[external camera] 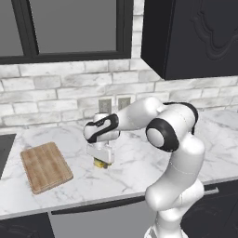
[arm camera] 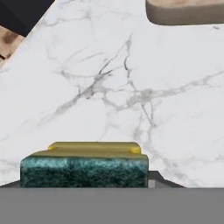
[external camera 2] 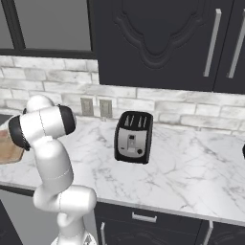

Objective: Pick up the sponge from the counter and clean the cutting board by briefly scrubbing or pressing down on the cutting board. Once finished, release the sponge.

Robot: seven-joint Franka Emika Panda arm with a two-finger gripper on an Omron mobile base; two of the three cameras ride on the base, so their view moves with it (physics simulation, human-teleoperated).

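Observation:
The sponge (external camera: 99, 163), yellow with a dark green scouring face, sits between my gripper's (external camera: 101, 161) fingers, right at the white marble counter (external camera: 139, 162). In the hand view the sponge (arm camera: 85, 168) spans the bottom, and one dark fingertip (arm camera: 154, 177) presses against its right end; the other shows at its left end. My gripper (arm camera: 85, 181) is shut on the sponge. The wooden cutting board (external camera: 45, 166) lies flat to the left, apart from the sponge. One corner of the cutting board (arm camera: 183, 11) shows in the hand view, and its edge (external camera 2: 7, 143) sits behind the arm.
A black toaster (external camera 2: 134, 136) stands on the counter (external camera 2: 191, 162) to the right. Wall outlets (external camera: 111, 105) sit on the brick backsplash behind the gripper. A dark cooktop (external camera: 3, 148) borders the board on the far left. The counter's front edge (external camera: 93, 203) runs close below.

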